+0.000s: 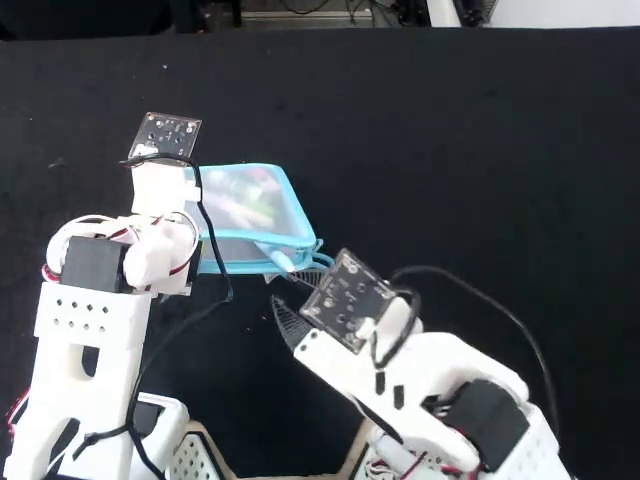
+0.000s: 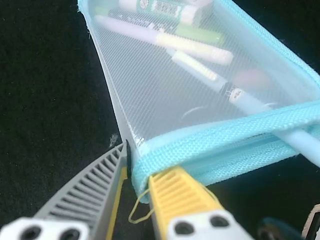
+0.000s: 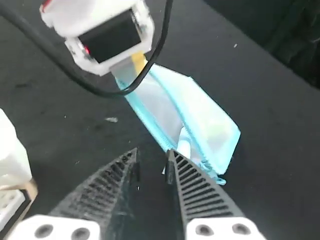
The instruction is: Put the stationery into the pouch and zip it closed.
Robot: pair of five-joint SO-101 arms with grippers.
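Observation:
The pouch point(image 1: 250, 205) is clear mesh with light blue trim and is held up by one corner above the black table. Through the mesh point(image 2: 165, 85) I see pens, a glue stick point(image 2: 165, 9) and a pinkish eraser point(image 2: 252, 77). A light blue pen point(image 2: 300, 145) pokes out past the zip edge. My left gripper point(image 2: 132, 160) is shut on the pouch's near corner, with the grey and yellow fingers pinching the trim. My right gripper point(image 3: 152, 152) hovers just short of the pouch's other end point(image 3: 200, 130), slightly open and holding nothing. From above, that gripper point(image 1: 283, 305) sits below the zip end point(image 1: 290, 258).
The left arm's wrist housing point(image 3: 100, 35) and its black cable hang close above the pouch. White arm bases point(image 1: 80, 330) stand along the table's near edge. Black cloth point(image 1: 480, 150) covers the table to the right and behind.

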